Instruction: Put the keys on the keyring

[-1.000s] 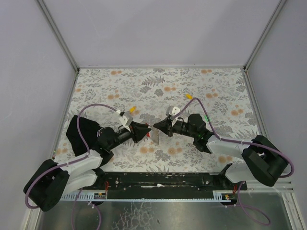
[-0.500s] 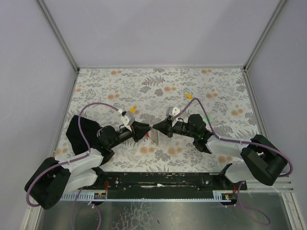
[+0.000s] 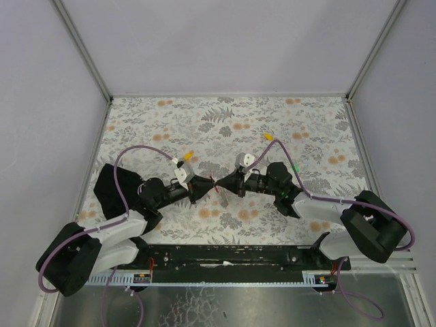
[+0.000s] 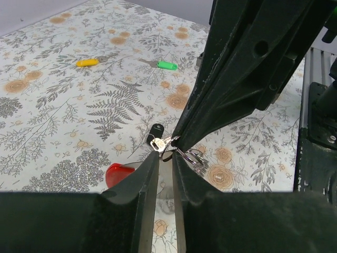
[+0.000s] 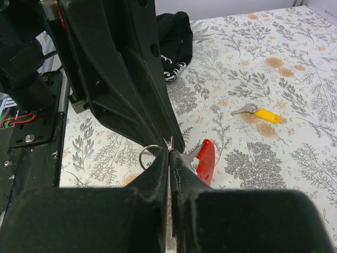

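My two grippers meet tip to tip at mid-table, the left gripper [image 3: 206, 185] facing the right gripper [image 3: 220, 184]. The right gripper [image 5: 169, 152] is shut on the keyring [image 5: 150, 156], a thin silver wire ring looping out to the left of its tips. A red-headed piece [image 5: 206, 158] with a grey blade hangs beside it. In the left wrist view my left gripper [image 4: 165, 157] shows a narrow gap between its jaws, with the ring's edge [image 4: 167, 155] right at the tips. A black-headed key [image 4: 155, 130] sits by the right gripper's tip. Loose keys lie behind: yellow [image 4: 87, 62] and green [image 4: 167, 65].
A yellow key [image 3: 189, 155] lies behind the left gripper, another yellow one [image 3: 270, 137] farther back right, a green one [image 3: 294, 168] by the right arm. A black cloth [image 3: 112, 187] lies at the left. Grey walls close the table on three sides.
My left gripper has moved right until its tips meet the right gripper's, and its jaws have narrowed. The right gripper has edged slightly to the front and stays shut.
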Available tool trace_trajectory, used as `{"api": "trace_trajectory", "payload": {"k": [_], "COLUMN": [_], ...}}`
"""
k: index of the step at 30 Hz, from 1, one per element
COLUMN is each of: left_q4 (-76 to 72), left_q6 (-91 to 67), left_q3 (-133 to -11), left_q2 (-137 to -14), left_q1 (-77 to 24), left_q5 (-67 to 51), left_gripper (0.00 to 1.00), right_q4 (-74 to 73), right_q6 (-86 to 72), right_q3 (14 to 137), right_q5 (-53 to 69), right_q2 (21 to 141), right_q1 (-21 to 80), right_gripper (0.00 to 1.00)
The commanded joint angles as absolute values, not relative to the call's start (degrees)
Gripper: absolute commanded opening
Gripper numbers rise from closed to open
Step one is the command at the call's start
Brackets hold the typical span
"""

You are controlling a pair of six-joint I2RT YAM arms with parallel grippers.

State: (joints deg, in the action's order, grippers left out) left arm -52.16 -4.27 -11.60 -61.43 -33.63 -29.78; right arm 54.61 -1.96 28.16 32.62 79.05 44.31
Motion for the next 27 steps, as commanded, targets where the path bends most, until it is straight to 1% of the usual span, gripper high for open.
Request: {"api": "trace_trajectory", "payload": {"k": [1,6,8,11,13,22,25,27], "left_q4": [-56.9,-57.2,-57.1,-55.7,-54.7,-53.8,-53.5,-53.1], "left_q6": [-1.1,-0.7,-0.3,1.2,2.2,2.9,3.3,3.8], "left_q3": [-14.5,-15.0,-14.9,-14.5,-14.4,-16.2,-16.4,-16.4], "left_q2": [-62.4,-63.3,-63.2,-62.7,-62.2,-64.3,-64.2,-63.9], "left_q1": [-33.6,-33.6,-33.6,-33.6,-33.7,-33.6,-33.6,-33.6], "left_q5": [-34.8,-37.6,-38.4,-38.5,-38.8,-46.4,-48.0,-48.3], "left_gripper": [0.15,0.12,0.13,0.18,0.19,0.19,0.15,0.08], "right_q4": [56.6,54.5,53.7,51.7,49.9,43.9,43.2,42.9], "right_q6": [-1.1,0.7,1.6,3.3,4.8,9.0,9.3,9.3], "right_q3": [28.9,29.2,29.0,28.6,28.4,29.5,29.9,30.0], "right_q5": [36.5,37.5,37.6,37.7,37.9,44.0,44.1,44.1], "right_q2": [79.4,79.1,78.7,77.7,76.6,75.1,75.3,75.2], "right_q1": [44.9,44.9,44.9,44.9,44.9,44.9,44.9,44.9], "right_gripper": [0.00,0.00,0.00,0.00,0.00,0.00,0.00,0.00]}}
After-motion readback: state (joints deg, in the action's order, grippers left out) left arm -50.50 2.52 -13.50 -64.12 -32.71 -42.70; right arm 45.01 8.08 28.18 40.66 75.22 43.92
